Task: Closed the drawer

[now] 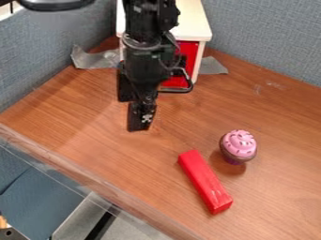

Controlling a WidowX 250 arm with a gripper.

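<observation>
Claw fingers look apart, over the table well in front of the drawer, which looks near flush in its cabinet on the counter; risk: a swing back to the drawer snags the handle, dragging it open.

Robot lab, likely — cubicle-style fabric partitions, tape, robot arm.

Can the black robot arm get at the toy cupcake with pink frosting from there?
Probably yes: the black two-finger gripper hangs over the same brown wooden table, with nothing standing between it and the pink-frosted toy cupcake. The long red block lies beside the cupcake, not across the way.
</observation>
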